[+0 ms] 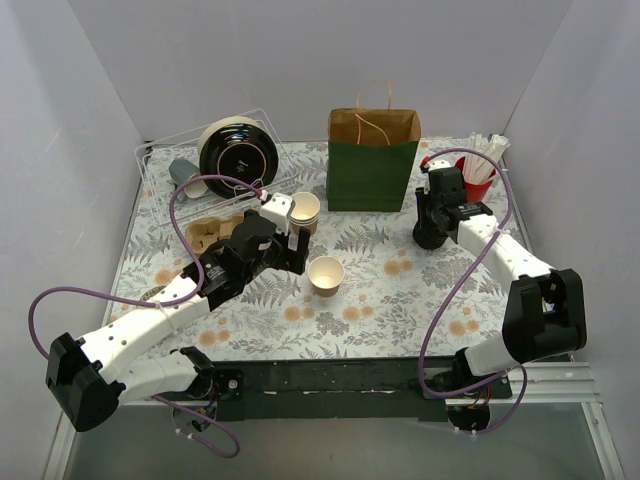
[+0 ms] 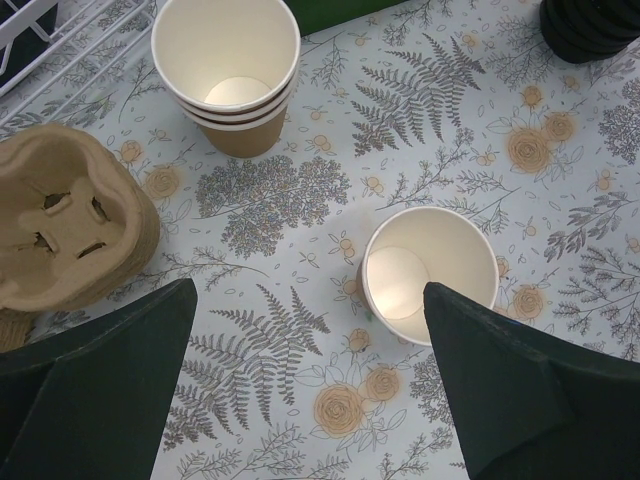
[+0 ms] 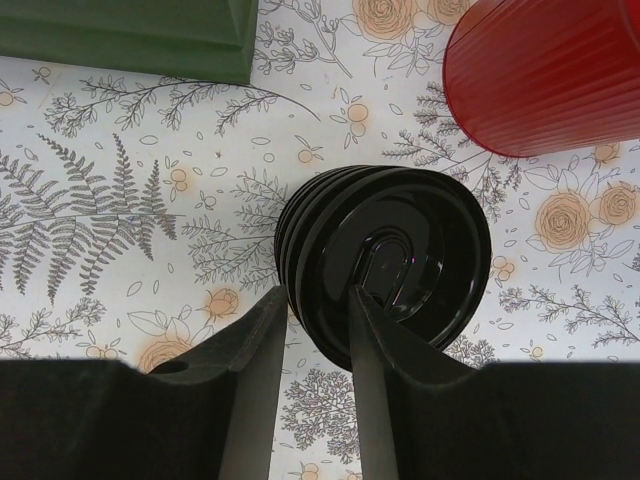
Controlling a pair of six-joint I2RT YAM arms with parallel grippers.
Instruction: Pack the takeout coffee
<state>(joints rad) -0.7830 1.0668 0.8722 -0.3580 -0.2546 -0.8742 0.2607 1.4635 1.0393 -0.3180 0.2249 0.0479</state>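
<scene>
No cup with a black lid on it shows in any view. A lidless tan cup (image 1: pixel 326 274) stands alone on the floral cloth; in the left wrist view (image 2: pixel 430 275) it sits by the right finger. My left gripper (image 1: pixel 296 252) (image 2: pixel 310 300) is open and empty well above the cloth, beside that cup. My right gripper (image 1: pixel 432 228) (image 3: pixel 315 295) is closing on the rim of the top black lid (image 3: pixel 400 260) of a small stack of lids (image 1: pixel 428 238). The green-and-brown paper bag (image 1: pixel 372 160) (image 3: pixel 130 35) stands upright and open at the back.
A stack of lidless tan cups (image 1: pixel 305 210) (image 2: pixel 227 75) stands behind the lone cup. Pulp cup carriers (image 1: pixel 210 235) (image 2: pixel 60 220) lie at left. A wire rack (image 1: pixel 160 170) holds a black plate (image 1: pixel 238 155). A red cup (image 1: pixel 478 182) (image 3: pixel 550 70) with straws is beside the lids.
</scene>
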